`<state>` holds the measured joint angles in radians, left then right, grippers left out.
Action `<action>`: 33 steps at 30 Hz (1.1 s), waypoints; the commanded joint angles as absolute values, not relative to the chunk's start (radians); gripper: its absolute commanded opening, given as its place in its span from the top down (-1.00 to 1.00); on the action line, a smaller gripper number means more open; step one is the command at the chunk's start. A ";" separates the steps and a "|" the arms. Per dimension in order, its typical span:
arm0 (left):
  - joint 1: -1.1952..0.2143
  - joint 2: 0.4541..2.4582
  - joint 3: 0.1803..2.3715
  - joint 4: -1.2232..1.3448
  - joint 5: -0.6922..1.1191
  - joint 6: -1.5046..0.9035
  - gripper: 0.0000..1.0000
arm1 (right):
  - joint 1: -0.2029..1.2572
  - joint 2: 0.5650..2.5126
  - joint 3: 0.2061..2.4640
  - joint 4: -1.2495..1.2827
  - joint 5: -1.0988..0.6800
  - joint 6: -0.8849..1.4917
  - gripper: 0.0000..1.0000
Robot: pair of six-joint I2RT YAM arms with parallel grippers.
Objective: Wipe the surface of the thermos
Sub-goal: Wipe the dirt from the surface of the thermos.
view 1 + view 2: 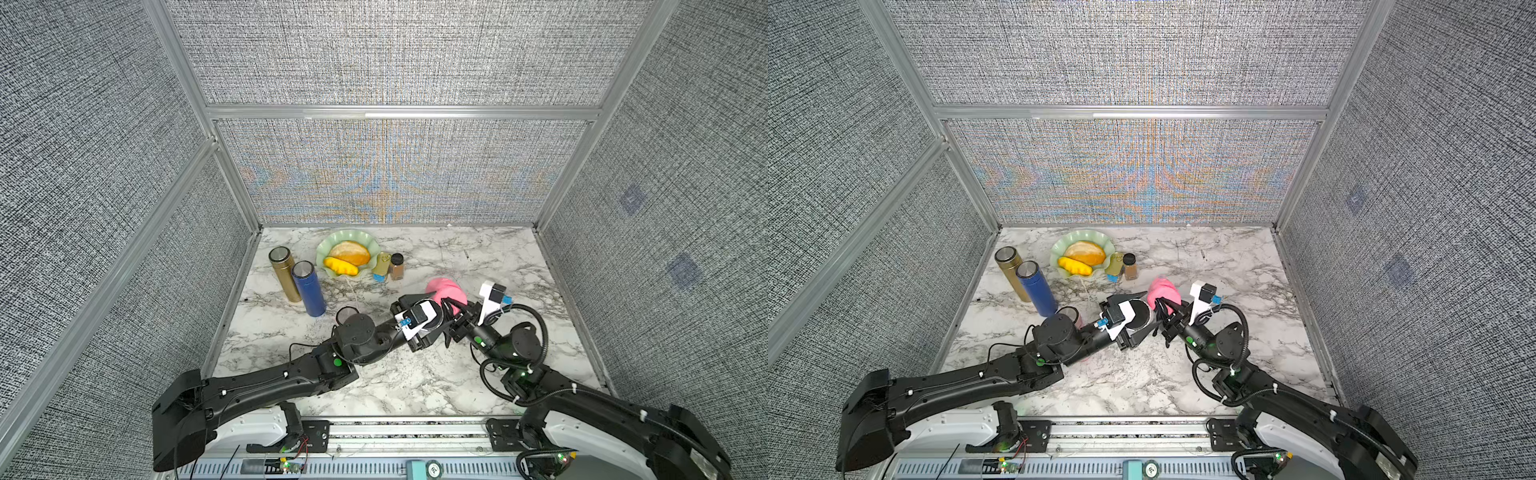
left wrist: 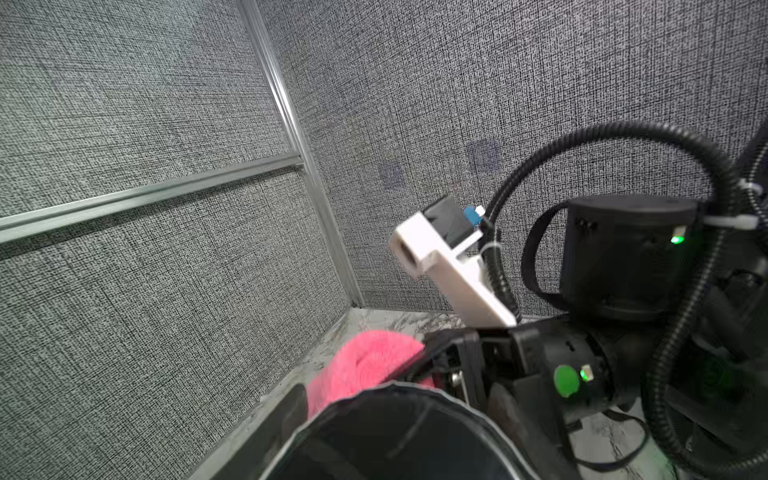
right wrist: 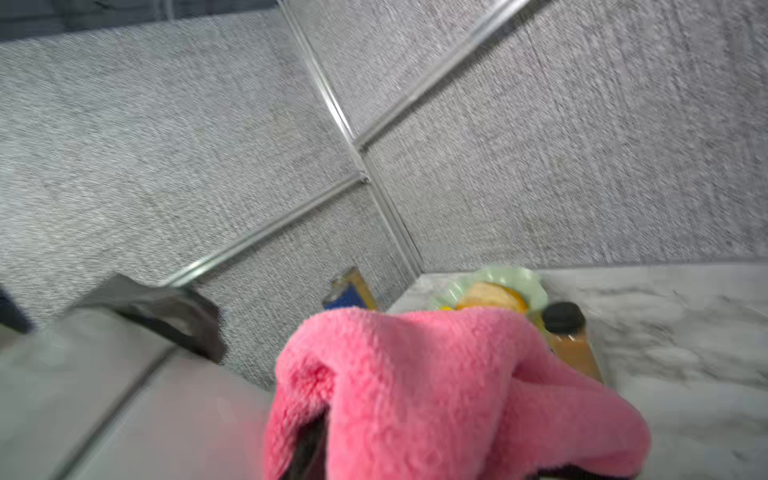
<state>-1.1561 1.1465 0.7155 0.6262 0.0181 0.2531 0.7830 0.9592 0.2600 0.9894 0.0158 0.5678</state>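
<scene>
Four thermos-like containers show in both top views. A gold thermos (image 1: pixel 285 274) and a blue thermos (image 1: pixel 309 293) stand upright and touching near the table's back left edge. A round-topped, pinkish one (image 1: pixel 347 315) is mostly hidden behind the left arm's joint. The thermos (image 1: pixel 1139 318) being wiped is mid-table, with its dark round top facing up.

The left gripper (image 1: pixel 1140 314) has its two black wedge fingers clamped on opposite sides of that thermos. The left wrist view shows the same dark rim close up (image 2: pixel 395 432). The body colour cannot be told.

One pink cloth (image 1: pixel 444 291) is pinched in the right gripper (image 1: pixel 453 308), whose fingers are pressed together inside the folds. The cloth bunches over the fingertips and sits right against the thermos on its right, far side. Whether it presses on the wall cannot be told.

One green scalloped plate (image 1: pixel 368 240) holds two pieces, a bread slice (image 1: pixel 351 251) and a yellow ridged piece (image 1: pixel 340 266). Just beside the plate stand one small gold tin (image 1: pixel 381 268) and one spice jar (image 1: pixel 397 268) with a black cap, touching each other.

Grey fabric panels in aluminium frames close the marble table (image 1: pixel 490 257) on its left, back and right. All standing things crowd the back left quarter. Bare marble runs along the back right, down the right side and across the front strip between the two arm bases. The two arms meet at mid-table, wrists nearly touching.
</scene>
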 commanded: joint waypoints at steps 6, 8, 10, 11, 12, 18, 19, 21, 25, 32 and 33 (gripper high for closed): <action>-1.154 1.139 0.721 0.790 0.042 0.264 1.00 | 0.749 0.928 0.284 0.945 -0.045 0.598 1.00; -1.155 1.140 0.720 0.790 0.041 0.267 1.00 | 0.752 0.898 0.339 0.888 -0.072 0.583 1.00; -1.155 1.139 0.719 0.793 0.042 0.267 1.00 | 0.762 0.880 0.396 0.824 -0.111 0.568 1.00; -1.155 1.140 0.721 0.792 0.042 0.267 1.00 | 0.769 0.879 0.414 0.803 -0.117 0.565 1.00; -1.154 1.139 0.721 0.790 0.042 0.268 1.00 | 0.778 0.885 0.419 0.801 -0.120 0.563 1.00; -1.155 1.143 0.716 0.802 0.033 0.280 1.00 | 0.782 1.012 0.262 0.955 -0.013 0.621 1.00; -1.155 1.148 0.718 0.802 0.034 0.284 1.00 | 0.778 1.050 0.220 1.032 0.002 0.635 1.00; -1.155 1.159 0.724 0.799 0.038 0.290 1.00 | 0.748 1.091 0.178 1.116 -0.020 0.665 1.00; -1.155 1.180 0.733 0.801 0.050 0.297 1.00 | 0.727 1.009 0.237 1.025 -0.082 0.647 1.00; -1.155 1.183 0.725 0.818 0.035 0.332 1.00 | 0.736 0.841 0.343 0.813 -0.139 0.602 1.00; -1.155 1.186 0.725 0.812 0.048 0.338 1.00 | 0.736 0.849 0.331 0.832 -0.148 0.613 1.00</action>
